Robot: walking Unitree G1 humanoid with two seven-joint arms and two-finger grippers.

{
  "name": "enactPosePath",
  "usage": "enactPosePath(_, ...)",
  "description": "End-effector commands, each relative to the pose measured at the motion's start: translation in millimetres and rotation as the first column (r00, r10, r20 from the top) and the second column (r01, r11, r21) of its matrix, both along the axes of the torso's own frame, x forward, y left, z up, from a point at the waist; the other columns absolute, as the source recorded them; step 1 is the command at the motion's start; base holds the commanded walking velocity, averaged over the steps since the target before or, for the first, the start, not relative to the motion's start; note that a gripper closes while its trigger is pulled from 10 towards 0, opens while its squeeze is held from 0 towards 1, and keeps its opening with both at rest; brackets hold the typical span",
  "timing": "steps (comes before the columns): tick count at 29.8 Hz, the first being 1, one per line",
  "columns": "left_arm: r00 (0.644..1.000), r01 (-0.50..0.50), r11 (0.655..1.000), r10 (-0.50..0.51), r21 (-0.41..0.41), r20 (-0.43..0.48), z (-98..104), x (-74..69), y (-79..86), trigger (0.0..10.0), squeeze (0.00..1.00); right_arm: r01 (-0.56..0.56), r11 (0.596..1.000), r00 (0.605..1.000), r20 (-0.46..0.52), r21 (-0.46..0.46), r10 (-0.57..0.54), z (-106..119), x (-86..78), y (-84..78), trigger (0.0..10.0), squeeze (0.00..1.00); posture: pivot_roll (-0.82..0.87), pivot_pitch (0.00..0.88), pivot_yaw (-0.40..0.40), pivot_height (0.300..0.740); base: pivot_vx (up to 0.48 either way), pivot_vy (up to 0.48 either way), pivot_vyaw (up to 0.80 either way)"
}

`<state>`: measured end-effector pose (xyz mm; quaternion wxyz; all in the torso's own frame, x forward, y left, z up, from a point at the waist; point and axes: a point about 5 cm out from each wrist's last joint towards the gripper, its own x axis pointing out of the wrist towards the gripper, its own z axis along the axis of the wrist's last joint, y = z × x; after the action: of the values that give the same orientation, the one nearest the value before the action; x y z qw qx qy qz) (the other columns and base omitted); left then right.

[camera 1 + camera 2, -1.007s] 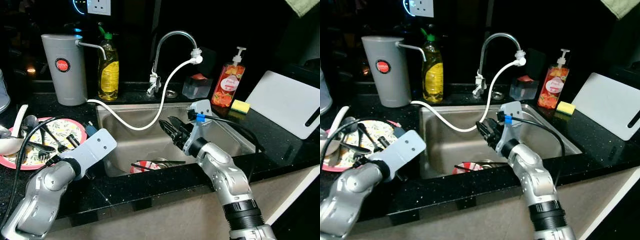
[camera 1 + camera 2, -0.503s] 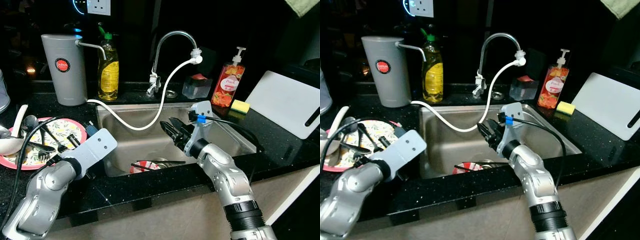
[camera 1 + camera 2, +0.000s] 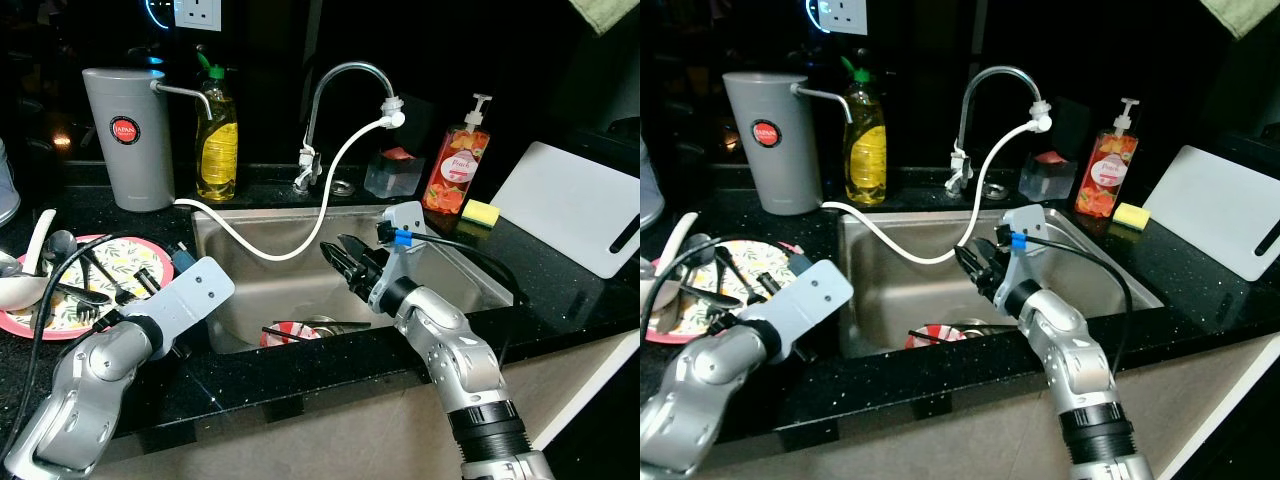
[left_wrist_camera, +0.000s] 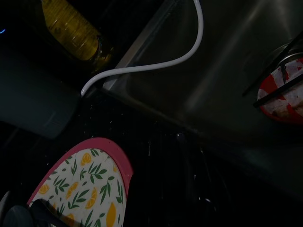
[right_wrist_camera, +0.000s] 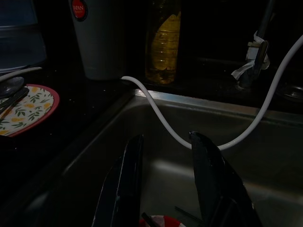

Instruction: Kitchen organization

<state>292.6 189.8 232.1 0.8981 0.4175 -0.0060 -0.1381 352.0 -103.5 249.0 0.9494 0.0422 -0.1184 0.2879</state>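
Black speckled table (image 3: 560,300) surrounds your steel sink (image 3: 260,280). Your right claw (image 3: 335,255) hangs over the basin with its fingers (image 5: 128,175) parted, holding nothing. At about 7 o'clock below it, a red-and-white dish (image 3: 285,333) with dark utensils lies on the sink floor. Your left claw (image 3: 175,262) sits at the sink's 9 o'clock edge, just beside the floral plate (image 3: 140,262); you cannot tell its grip.

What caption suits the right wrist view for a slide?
Open right gripper hovers above the steel sink, white hose looping across, a red patterned plate below.
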Motion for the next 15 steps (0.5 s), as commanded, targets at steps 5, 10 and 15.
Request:
enactPosePath(5,0.999,0.018,1.000,-0.019,-0.006,-0.041,-9.7,-1.3,-5.1,10.0,0.00,0.012,1.000,1.000,0.010,0.007,-0.012,2.4,-0.5,-2.9,10.0,0.00,0.09,0.036,-0.127,0.740,0.000,0.000,0.00)
enactPosePath(10,0.999,0.018,1.000,-0.018,-0.006,-0.041,-9.5,-1.3,-4.8,10.0,0.00,0.015,1.000,1.000,0.006,0.007,-0.015,0.8,-0.7,-4.0,10.0,0.00,0.09,0.038,-0.128,0.740,0.000,0.000,0.00)
enactPosePath(15,0.999,0.018,1.000,-0.018,-0.006,-0.042,-9.6,-0.6,-4.5,10.0,0.00,0.011,1.000,1.000,0.007,0.009,-0.011,1.2,-0.2,-1.9,10.0,0.00,0.09,0.036,-0.126,0.740,0.000,0.000,0.00)
